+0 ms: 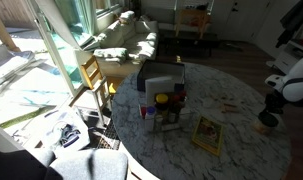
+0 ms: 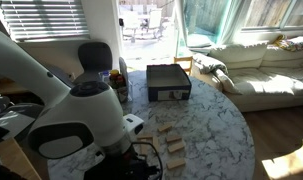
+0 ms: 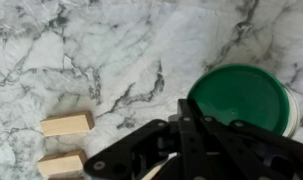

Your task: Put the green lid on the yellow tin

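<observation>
Your lid (image 3: 241, 95) is at 3 o'clock in the wrist view. A pale edge at its 4 o'clock is likely the tin (image 3: 294, 118). Judge it light, stiff and slick, so keep the pinch on the rim. The gripper (image 3: 183, 135) holds the lid by its rim, and its jaws are shut.

Arm (image 2: 81, 110) bent low — jaws together, pointing down.

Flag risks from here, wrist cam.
The round dark green lid shows a pale rim only at its right edge: possibly off-centre, could slip. The black claw holds it by the rim; a sideways move might knock it loose. Small wooden blocks lie near the claw and might get swept.
</observation>
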Motion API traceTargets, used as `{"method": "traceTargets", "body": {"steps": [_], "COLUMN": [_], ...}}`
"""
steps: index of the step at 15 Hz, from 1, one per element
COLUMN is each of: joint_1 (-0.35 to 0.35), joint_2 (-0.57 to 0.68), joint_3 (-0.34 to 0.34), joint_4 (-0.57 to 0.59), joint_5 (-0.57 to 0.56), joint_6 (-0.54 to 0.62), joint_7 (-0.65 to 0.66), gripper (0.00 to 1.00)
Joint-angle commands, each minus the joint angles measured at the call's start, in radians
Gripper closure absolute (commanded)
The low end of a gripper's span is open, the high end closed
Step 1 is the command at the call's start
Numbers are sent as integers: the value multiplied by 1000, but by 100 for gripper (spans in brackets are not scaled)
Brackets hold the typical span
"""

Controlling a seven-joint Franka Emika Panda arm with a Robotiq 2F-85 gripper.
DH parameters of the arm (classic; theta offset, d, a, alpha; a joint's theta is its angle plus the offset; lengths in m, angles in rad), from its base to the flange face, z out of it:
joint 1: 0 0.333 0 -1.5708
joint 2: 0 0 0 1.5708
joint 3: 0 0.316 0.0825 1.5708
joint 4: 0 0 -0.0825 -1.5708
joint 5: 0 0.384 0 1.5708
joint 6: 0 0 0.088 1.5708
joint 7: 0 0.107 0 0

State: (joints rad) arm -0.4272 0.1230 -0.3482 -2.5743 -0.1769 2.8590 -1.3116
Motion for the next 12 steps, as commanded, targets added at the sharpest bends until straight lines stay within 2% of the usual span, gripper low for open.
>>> {"method": "traceTargets", "body": {"steps": [1,6,12], "joint_1": [-23,-18,-12], "joint_2": [-22,-20,-18], "joint_3": [23,22,13], "joint_4": [-18,-25,-32], "joint_5": [67,91,68], "joint_6": [-27,-18,-6], "joint_7": [-82,-93,-73], "gripper": [100,100,100]}}
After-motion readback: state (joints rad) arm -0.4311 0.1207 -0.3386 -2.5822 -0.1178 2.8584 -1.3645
